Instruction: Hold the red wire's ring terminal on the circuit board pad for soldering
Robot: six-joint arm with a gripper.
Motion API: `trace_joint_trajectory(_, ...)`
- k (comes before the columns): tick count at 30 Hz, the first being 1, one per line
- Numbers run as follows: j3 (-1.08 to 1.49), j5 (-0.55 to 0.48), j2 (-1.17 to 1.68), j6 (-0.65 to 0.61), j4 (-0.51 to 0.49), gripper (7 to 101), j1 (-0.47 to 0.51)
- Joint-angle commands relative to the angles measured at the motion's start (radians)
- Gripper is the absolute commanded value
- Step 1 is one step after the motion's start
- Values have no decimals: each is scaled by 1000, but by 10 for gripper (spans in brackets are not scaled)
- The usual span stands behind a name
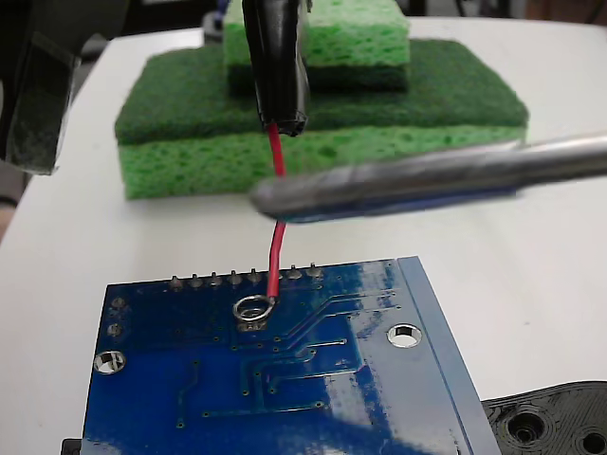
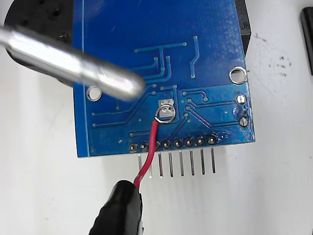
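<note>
The tool (image 1: 281, 114) is black and pinched tight on the top end of the red wire (image 1: 276, 248). In the wrist view the tool (image 2: 128, 190) sits at the bottom and the wire runs up out of it onto the board (image 2: 205, 58).

The wire hangs down to the blue board (image 1: 360, 398). At its tip is the little ring (image 1: 252, 307). The ring lies flat on a small silver pad (image 2: 167, 104) near the row of pins (image 2: 171, 144). It looks like it is touching the pad, so the hard part seems done.

A shiny metal rod (image 1: 427, 175) pokes in above the board, close to the ring but not on it. No fresh solder shows yet. I think what is left is to hold steady while the rod comes down.

Behind, green sponges (image 1: 313, 123) sit on the white counter (image 1: 531, 265).
</note>
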Motion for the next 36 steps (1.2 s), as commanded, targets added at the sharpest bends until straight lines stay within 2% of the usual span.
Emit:
trace_joint_trajectory(1, -5, 8, 8, 0, -2, 1003, 0)
trace_joint_trajectory(36, 2, -8, 6, -2, -11, 1003, 5)
